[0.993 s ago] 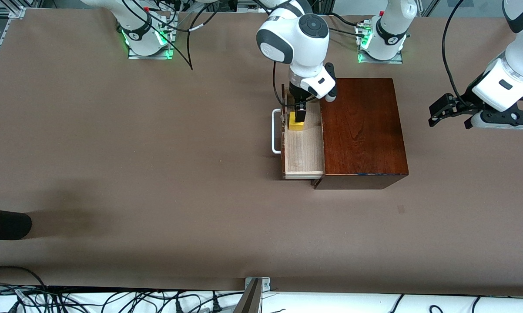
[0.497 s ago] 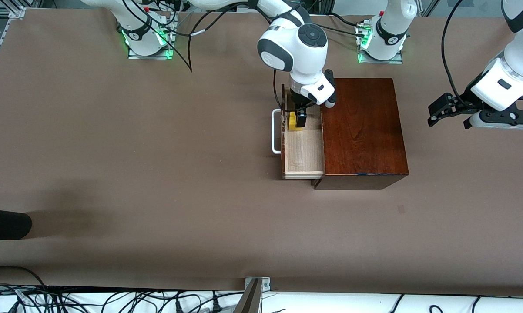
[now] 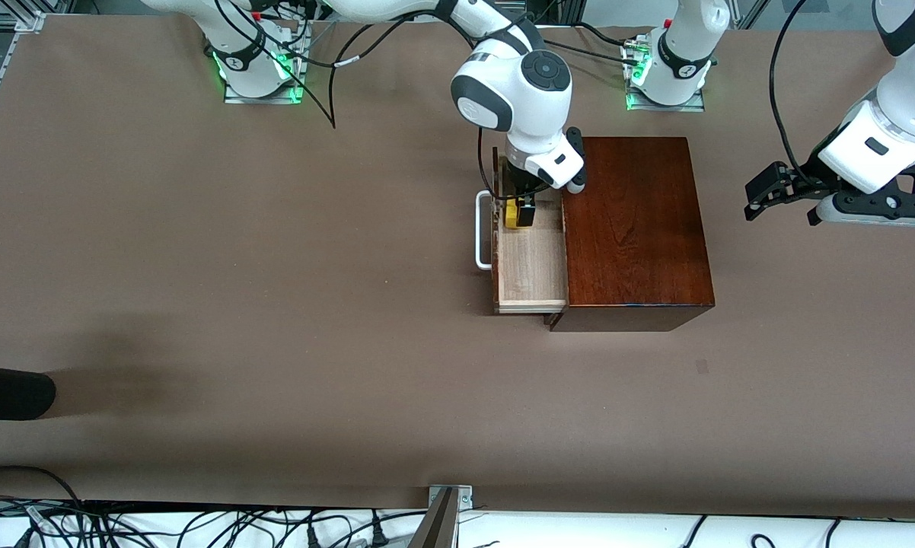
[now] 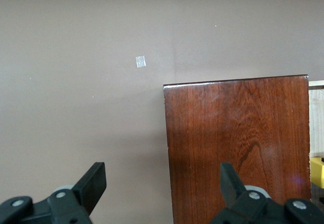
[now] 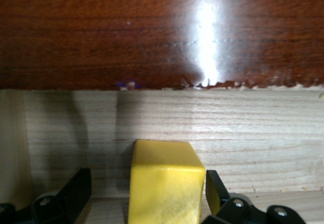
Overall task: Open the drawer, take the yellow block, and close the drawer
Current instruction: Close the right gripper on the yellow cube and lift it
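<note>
Drawer (image 3: 530, 259) standing open; I'm watching right gripper (image 3: 520, 214) reaching inside, fingers straddling yellow block (image 3: 511, 214), one touching, not clamped. Left gripper (image 3: 779, 194) waiting wide open near table's left-arm edge.

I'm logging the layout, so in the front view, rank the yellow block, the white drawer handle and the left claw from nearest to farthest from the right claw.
1. Yellow block: between the right claw's fingers, in the open drawer.
2. White handle: on the drawer's front, beside the block.
3. Left claw: open, waiting over the table past the wooden box.
</note>
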